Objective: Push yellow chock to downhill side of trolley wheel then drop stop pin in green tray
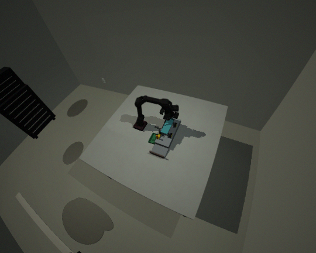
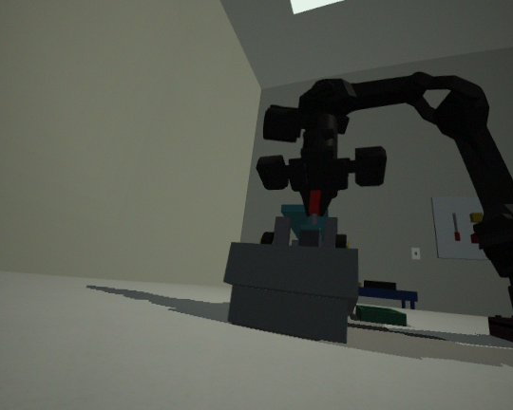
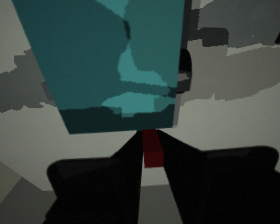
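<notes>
On a pale table in a dim grey-walled room, the gripper is clamped on the red pin above the ramp.

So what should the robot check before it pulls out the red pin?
1. Claw shut on the red pin head: ok.
2. Pin not yet pulled out of the ramp's uphill end: ok.
3. Yellow chock tight against a wheel: cannot tell, too small in the top view.
4. Trolley sitting on the ramp: ok.
5. Green tray beside the ramp, ready for the pin: ok.
</notes>
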You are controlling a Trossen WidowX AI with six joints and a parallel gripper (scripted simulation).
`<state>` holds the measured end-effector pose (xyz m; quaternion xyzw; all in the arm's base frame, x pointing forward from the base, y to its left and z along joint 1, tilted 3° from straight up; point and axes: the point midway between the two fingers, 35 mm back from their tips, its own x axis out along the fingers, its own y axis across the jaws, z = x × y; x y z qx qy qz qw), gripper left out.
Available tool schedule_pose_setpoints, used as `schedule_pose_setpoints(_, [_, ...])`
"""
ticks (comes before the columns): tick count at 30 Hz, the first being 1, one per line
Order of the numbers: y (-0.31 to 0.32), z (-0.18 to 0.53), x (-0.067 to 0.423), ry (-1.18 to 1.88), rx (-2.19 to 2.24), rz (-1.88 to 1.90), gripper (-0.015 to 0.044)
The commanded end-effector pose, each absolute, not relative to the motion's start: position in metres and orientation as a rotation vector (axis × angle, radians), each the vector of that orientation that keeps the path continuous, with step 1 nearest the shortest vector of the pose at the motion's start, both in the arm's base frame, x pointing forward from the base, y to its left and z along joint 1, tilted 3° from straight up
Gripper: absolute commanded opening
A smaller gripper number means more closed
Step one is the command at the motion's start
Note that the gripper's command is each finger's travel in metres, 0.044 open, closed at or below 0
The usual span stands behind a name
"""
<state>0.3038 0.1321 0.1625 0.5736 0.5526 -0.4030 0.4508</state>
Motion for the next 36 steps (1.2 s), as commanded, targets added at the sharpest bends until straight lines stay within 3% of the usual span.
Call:
schedule_pose_setpoints(1, [0.132,0.167,0.304,1.366,1.421,-0.99,0.0])
schedule_pose_setpoints(36, [0.128,0.195,0.302,1.366,1.421,-0.99,0.0])
